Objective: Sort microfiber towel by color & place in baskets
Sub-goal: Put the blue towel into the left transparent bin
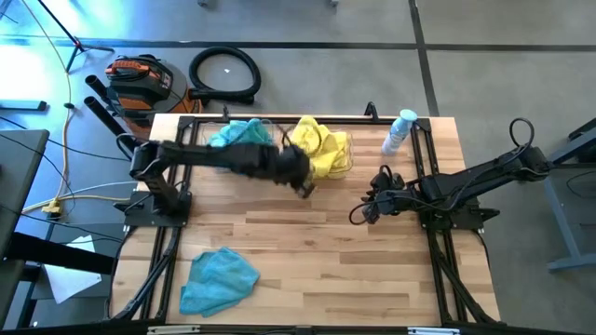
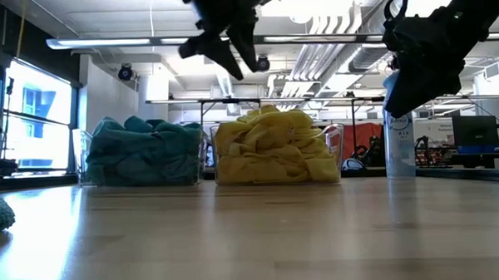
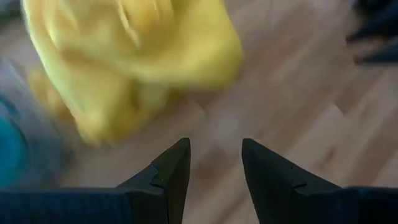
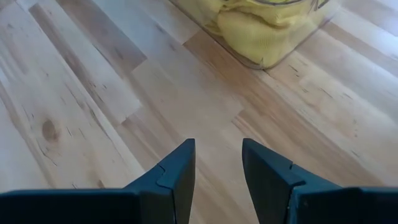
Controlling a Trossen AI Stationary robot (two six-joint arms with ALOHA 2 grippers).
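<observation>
Two clear baskets stand at the table's far edge. One [image 1: 233, 138] holds teal towels [image 2: 142, 150]; the other [image 1: 346, 154] holds yellow towels [image 2: 273, 147]. A loose teal towel [image 1: 219, 279] lies crumpled on the table near the front left. My left gripper [image 3: 214, 146] hangs open and empty above the table, just in front of the yellow basket [image 3: 130, 56]. My right gripper [image 4: 217, 146] is open and empty over bare wood at the right, and the yellow basket's corner [image 4: 267, 37] shows ahead of it.
A clear spray bottle [image 1: 399, 130] stands at the far right of the table, beside the yellow basket. Bare wood lies across the middle and the front right. Off the table's far left are a hose [image 1: 223, 74] and an orange tool [image 1: 140, 79].
</observation>
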